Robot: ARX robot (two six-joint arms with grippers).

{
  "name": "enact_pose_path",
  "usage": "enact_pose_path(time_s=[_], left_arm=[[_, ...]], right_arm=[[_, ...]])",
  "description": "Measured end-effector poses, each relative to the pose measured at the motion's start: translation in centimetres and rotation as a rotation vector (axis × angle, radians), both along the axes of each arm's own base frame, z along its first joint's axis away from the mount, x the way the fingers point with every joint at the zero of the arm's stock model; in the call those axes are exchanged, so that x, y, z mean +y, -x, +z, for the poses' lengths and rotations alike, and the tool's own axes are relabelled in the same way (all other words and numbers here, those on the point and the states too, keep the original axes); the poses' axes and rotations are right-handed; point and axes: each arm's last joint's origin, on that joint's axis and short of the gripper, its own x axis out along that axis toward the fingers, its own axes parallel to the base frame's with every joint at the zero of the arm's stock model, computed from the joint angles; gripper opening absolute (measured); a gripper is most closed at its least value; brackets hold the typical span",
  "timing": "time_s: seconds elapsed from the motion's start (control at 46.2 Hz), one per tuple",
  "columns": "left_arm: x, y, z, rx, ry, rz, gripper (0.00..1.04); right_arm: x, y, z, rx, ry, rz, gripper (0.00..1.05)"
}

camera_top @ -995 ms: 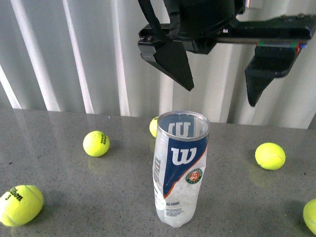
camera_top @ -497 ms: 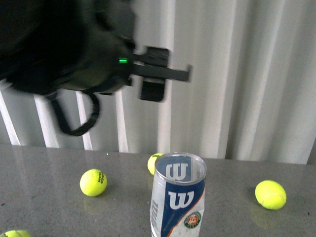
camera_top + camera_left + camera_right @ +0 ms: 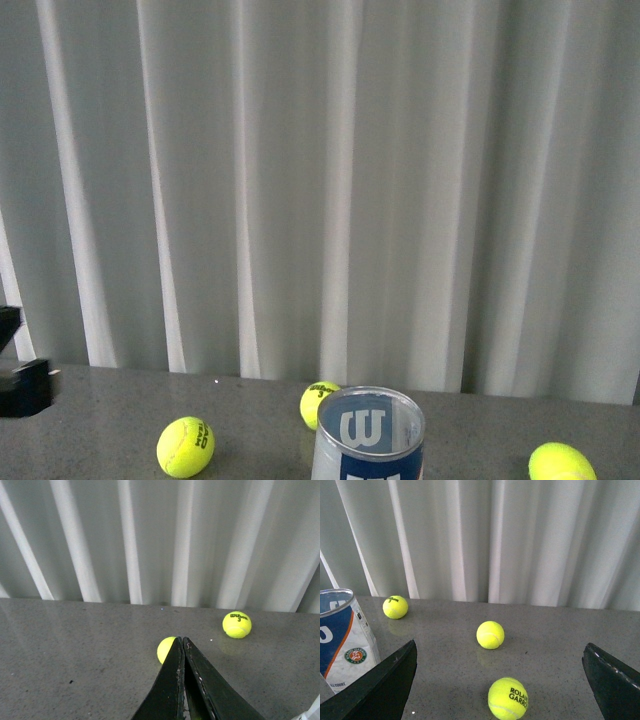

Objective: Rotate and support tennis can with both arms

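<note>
A wall of pale pleated curtain [image 3: 330, 190] now fills most of the front view, where a second ago a black arm and wide-set fingers hung above the tennis can. The view itself has tilted upward: the grey table [image 3: 110, 425] has sunk to a thin strip at the bottom. Neither arm touches the can, so rotating and supporting it appears not yet begun.

The tennis can [image 3: 368, 435] stands upright near the front middle of the table, mouth open, only its rim and white W showing in the front view. In the right wrist view it [image 3: 342, 635] stands just beside one finger of the right gripper [image 3: 502, 685], whose fingers are spread far apart with nothing between them. The left gripper [image 3: 183, 680] has its fingers pressed together, holding nothing.

Loose yellow balls dot the table: one ball [image 3: 186, 446] to the can's left, a second ball [image 3: 320, 403] just behind it, a third ball [image 3: 562, 463] to its right. The table's far edge meets the curtain; bare surface lies open on both sides of the can.
</note>
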Motion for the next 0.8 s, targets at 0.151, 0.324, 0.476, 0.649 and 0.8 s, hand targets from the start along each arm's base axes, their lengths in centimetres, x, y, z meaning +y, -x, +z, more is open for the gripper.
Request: enact_pose_path(time_s=[0.151, 0.324, 0.476, 0.649, 0.8], left_arm=[[1.6, 1.8, -1.0, -0.003, 0.001, 0.014, 0.04], [3.0, 4.1, -2.1, -0.003, 0.002, 0.003, 0.04], [3.6, 5.2, -2.7, 0.002, 0.001, 0.013, 0.04], [4.6, 6.4, -3.1, -0.001, 0.002, -0.010, 0.04], [5.1, 7.3, -3.8, -0.015, 0.002, 0.013, 0.04]], right_arm=[[0.0, 0.0, 0.0, 0.000, 0.000, 0.001, 0.98], [0.0, 0.0, 0.0, 0.000, 0.000, 0.000, 0.98], [0.0, 0.0, 0.0, 0.000, 0.000, 0.000, 0.98], [0.0, 0.0, 0.0, 0.000, 0.000, 0.000, 0.98], [0.0, 0.0, 0.0, 0.000, 0.000, 0.000, 0.98]])
